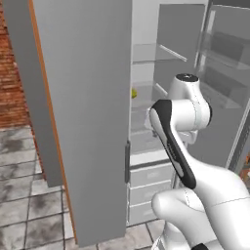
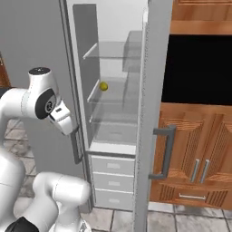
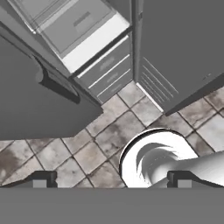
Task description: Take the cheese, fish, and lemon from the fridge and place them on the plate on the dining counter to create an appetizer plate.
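The fridge (image 2: 118, 27) stands with both doors open, showing a white inside with glass shelves. A small yellow lemon (image 2: 103, 86) rests on the middle shelf; from the other side the lemon (image 1: 134, 93) peeks past the left door's edge. My gripper (image 3: 111, 181) is open with nothing between its fingertips (image 3: 43, 179). It hangs outside the fridge at shelf height and points down at the tiled floor. The fridge (image 3: 83, 26) lies at the top of the hand view. Cheese, fish, plate and dining counter are out of view.
The left door (image 1: 83, 97) swings out close beside my arm, its dark handle (image 2: 77, 147) just by the hand. The right door (image 2: 154, 90) stands edge-on with a bar handle (image 2: 165, 154). Wooden cabinets (image 2: 199, 154) lie to the right, drawers (image 2: 113, 181) below the shelves, a brick wall (image 1: 12, 88) at far left.
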Tool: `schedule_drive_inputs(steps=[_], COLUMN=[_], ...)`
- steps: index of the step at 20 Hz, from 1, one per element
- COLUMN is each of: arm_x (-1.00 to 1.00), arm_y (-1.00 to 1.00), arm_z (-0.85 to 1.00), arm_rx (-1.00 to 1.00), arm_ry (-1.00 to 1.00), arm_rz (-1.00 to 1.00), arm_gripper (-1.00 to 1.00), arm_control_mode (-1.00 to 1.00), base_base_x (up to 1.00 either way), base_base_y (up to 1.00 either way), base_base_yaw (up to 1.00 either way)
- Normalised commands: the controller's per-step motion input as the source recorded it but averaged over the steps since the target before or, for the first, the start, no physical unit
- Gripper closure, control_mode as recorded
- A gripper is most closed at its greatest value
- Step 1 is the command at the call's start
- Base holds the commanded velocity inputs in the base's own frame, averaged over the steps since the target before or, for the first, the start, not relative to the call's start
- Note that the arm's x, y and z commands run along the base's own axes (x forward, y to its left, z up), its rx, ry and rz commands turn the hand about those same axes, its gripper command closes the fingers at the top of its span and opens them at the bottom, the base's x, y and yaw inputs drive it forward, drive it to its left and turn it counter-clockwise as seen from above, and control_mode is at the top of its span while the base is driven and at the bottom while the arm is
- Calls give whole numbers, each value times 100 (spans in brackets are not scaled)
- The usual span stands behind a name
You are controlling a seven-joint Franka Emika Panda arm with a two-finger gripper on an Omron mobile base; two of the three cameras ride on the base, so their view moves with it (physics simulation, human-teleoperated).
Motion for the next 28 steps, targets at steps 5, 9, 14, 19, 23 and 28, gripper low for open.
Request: schedule_drive_inputs(steps=[5,9,14,19,23,28], arm_x=[0,0,0,18,0,3], arm_y=[0,0,0,-21,-31,-21], arm_z=[0,0,0,0,0,0], arm_rx=[0,0,0,-2,-5,-2], arm_ry=[0,0,0,-12,-36,-49], arm_rz=[0,0,0,6,16,19], arm_gripper=[-100,-100,-100,-100,-100,-100], arm_control_mode=[100,100,100,-100,-100,-100], base_base_x=[67,74,68,0,0,0], base_base_y=[12,0,-1,0,0,0], base_base_yaw=[-12,0,0,0,0,0])
